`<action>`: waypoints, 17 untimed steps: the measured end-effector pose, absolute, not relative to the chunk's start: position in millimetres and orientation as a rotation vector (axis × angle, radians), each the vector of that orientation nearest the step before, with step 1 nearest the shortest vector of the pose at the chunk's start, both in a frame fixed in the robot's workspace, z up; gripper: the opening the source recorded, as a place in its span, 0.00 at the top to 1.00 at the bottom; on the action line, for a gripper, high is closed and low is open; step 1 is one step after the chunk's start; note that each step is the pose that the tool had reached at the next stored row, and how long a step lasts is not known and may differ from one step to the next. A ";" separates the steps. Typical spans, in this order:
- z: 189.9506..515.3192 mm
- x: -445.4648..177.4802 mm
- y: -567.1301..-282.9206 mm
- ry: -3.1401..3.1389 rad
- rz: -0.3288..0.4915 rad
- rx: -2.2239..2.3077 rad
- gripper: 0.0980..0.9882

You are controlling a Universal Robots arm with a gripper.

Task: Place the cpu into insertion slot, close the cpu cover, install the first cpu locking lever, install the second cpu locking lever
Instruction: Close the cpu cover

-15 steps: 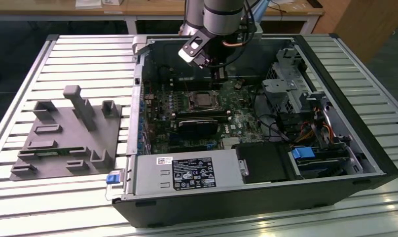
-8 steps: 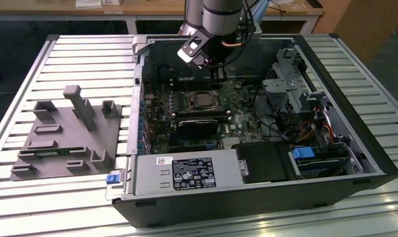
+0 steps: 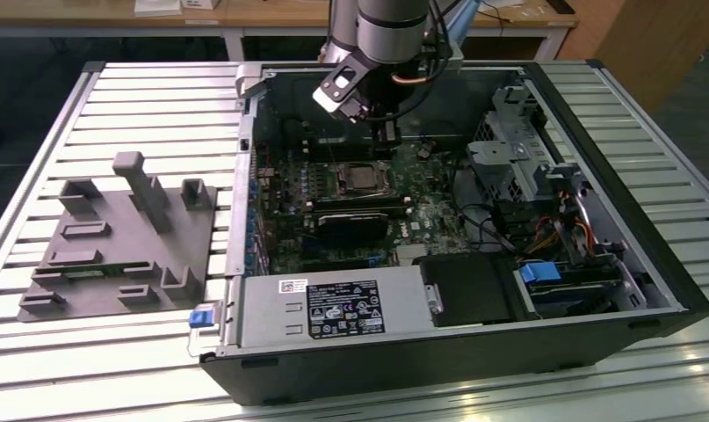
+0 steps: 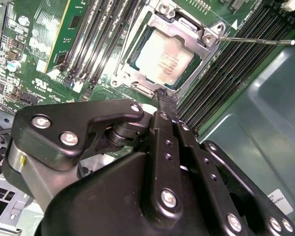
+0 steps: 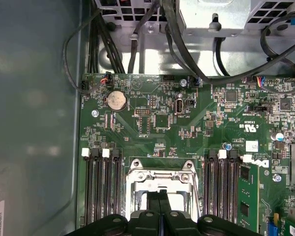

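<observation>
From where I stood, the job looked roughly half done. The cpu (image 4: 163,58) was already seated in its socket on the motherboard (image 5: 152,123), its dull silver top lying flat. The cpu cover (image 4: 184,28) lay down over it, its metal frame showing all round the chip in the second wrist view. The levers looked like the unfinished part. One thin locking lever (image 4: 255,40) stuck out sideways across the memory slots (image 4: 221,73) rather than lying along the socket, so I judged it not latched; the other lever I could not make out. The gripper (image 4: 167,97) hung close by the edge of the socket, its two fingers pressed together with nothing between them, and as far as I could tell it touched neither chip nor lever. The open computer case (image 3: 448,360) lay on its side on the slatted table (image 3: 132,97). It held the board, a black rectangular block (image 3: 354,227) just beside the socket, a power supply (image 3: 330,308) along one wall, and a metal drive cage (image 3: 507,167) and loose cables (image 3: 495,230) toward the exterior view's right. Well apart, on the exterior view's left, a grey fixture tray (image 3: 119,237) carried upright posts and shallow pockets. One pocket seemed to hold a small green strip.
</observation>
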State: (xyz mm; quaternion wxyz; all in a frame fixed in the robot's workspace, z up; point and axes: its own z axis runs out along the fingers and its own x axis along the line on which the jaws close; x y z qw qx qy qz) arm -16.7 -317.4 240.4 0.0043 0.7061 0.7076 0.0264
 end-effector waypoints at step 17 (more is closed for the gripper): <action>238.8 -22.7 -317.4 2.217 0.083 2.212 0.98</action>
